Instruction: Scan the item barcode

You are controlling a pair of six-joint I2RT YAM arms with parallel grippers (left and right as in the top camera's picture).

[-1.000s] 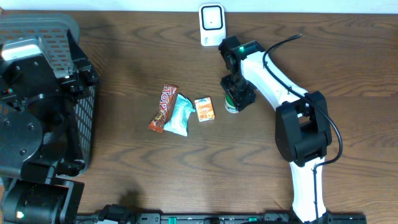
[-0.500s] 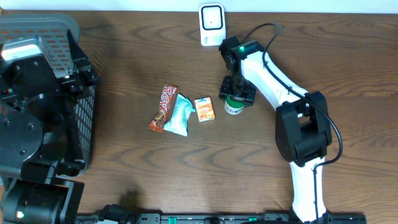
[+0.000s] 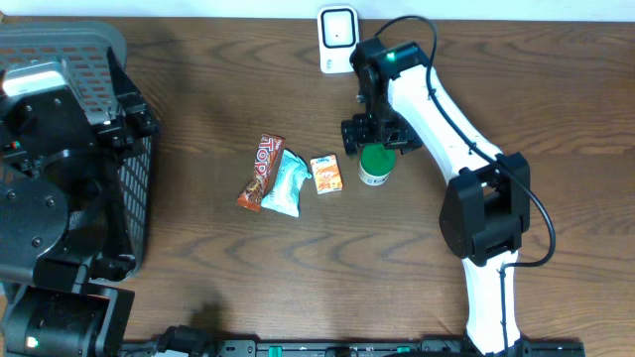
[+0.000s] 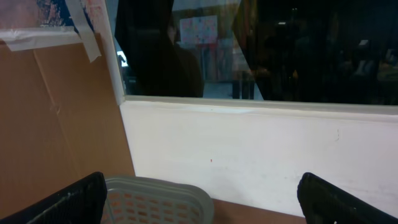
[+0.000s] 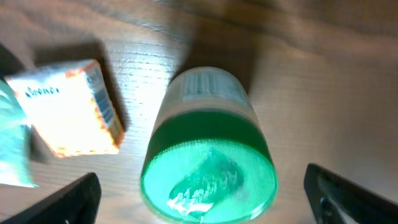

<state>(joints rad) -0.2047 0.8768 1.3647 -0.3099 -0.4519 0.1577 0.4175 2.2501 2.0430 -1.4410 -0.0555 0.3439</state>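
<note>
On the table [image 3: 198,288]: one jar [image 3: 376,164], one box [image 3: 326,174], two packets [image 3: 261,172] [image 3: 288,184].

My right end effector [image 3: 374,132] hangs with jaws spread over the green-lidded jar [image 3: 376,164], fingers clear of both its sides. An orange box [image 3: 326,174] crowds in just beside the jar's left, with a teal packet [image 3: 288,184] and candy bar [image 3: 260,172] beyond. The scanner [image 3: 338,40] stands behind. Bare counter [image 3: 575,149] lies open to the right and front; the basket [image 3: 60,50] blocks the far left.
</note>
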